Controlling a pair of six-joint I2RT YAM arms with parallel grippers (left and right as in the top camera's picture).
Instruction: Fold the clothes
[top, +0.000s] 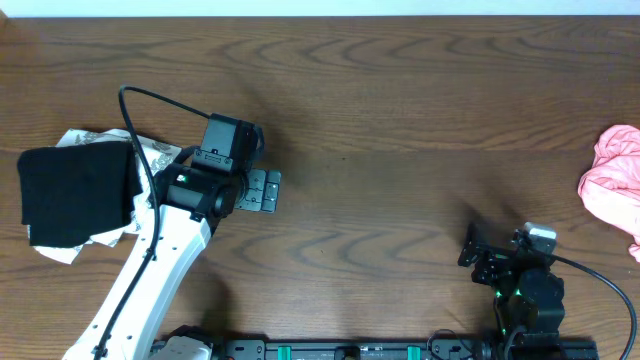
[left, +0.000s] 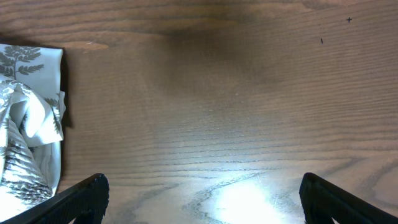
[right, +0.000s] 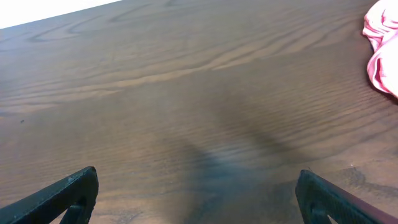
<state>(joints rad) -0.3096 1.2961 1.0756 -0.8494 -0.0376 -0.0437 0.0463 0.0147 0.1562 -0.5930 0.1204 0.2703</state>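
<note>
Left wrist view: the left fingers (left: 84, 196) stand spread wide, gripping nothing, well above the table (left: 217, 93), with the white leaf-print piece (left: 28, 124) just beside one of them. Overhead, that arm slants in from the near edge, its wrist next to the black piece (top: 75, 195) lying on the leaf-print cloth. The right fingers (right: 68, 193) are also spread and empty, the arm tucked near its base. The pink piece (top: 615, 175) lies at the table's right edge.
</note>
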